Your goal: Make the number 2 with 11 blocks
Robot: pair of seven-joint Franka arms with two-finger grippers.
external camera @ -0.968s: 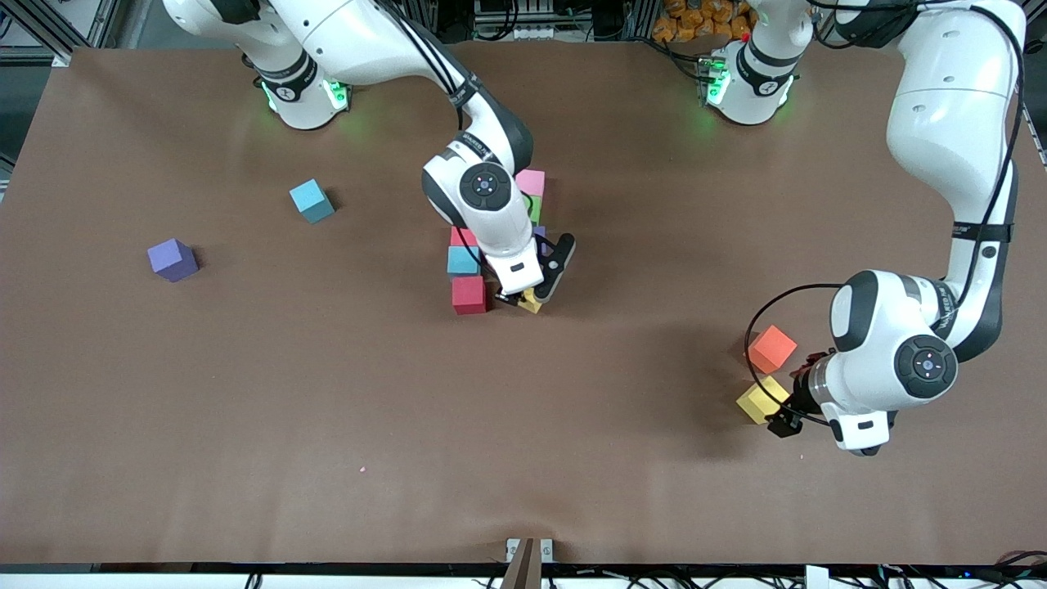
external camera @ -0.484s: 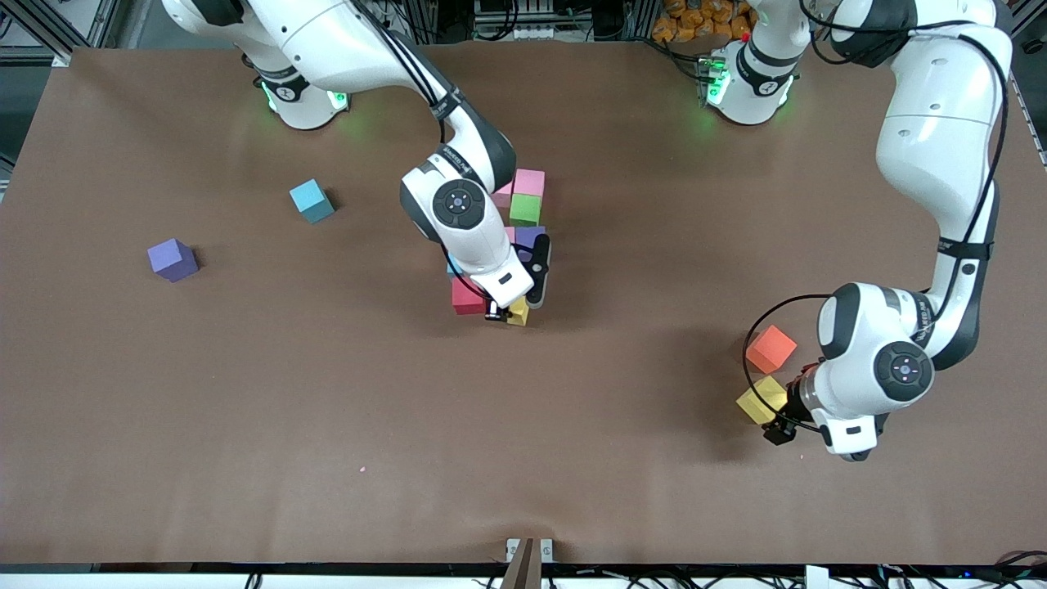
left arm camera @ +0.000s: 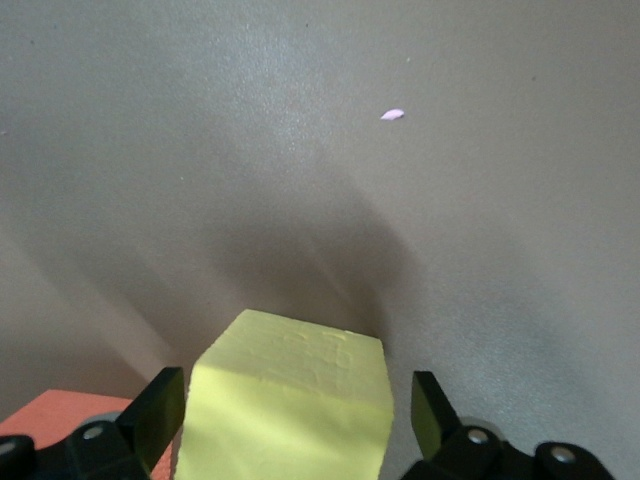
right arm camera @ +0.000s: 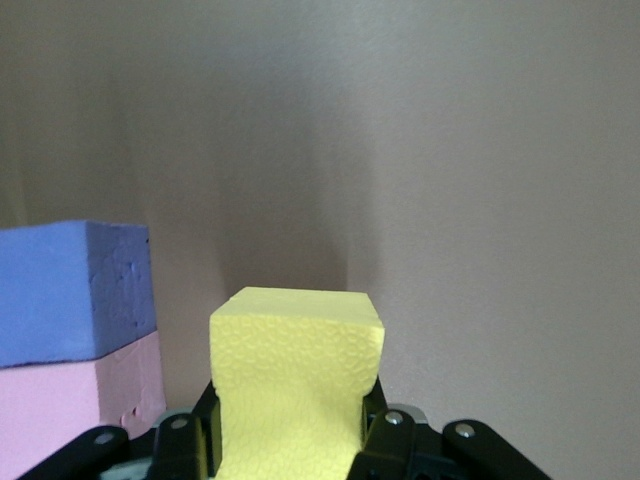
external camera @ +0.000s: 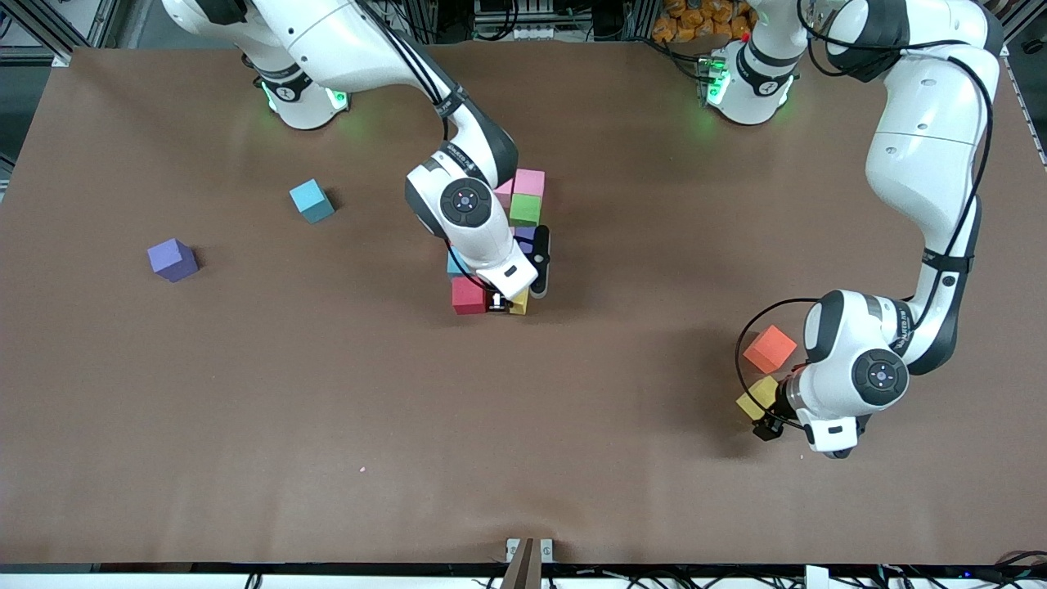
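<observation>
Your yellow block dents under the clamped right end effector beside the red block in the half-built digit: light, soft foam, so grip flat faces gently. Your left end effector straddles another yellow block, fingers apart, near the orange block.

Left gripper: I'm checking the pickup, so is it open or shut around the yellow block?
Open. The left gripper straddles the yellow block, with gaps at both fingers.

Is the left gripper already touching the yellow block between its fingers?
Apart. The left wrist view shows gaps between the yellow block and both open fingers of the left gripper.
</observation>
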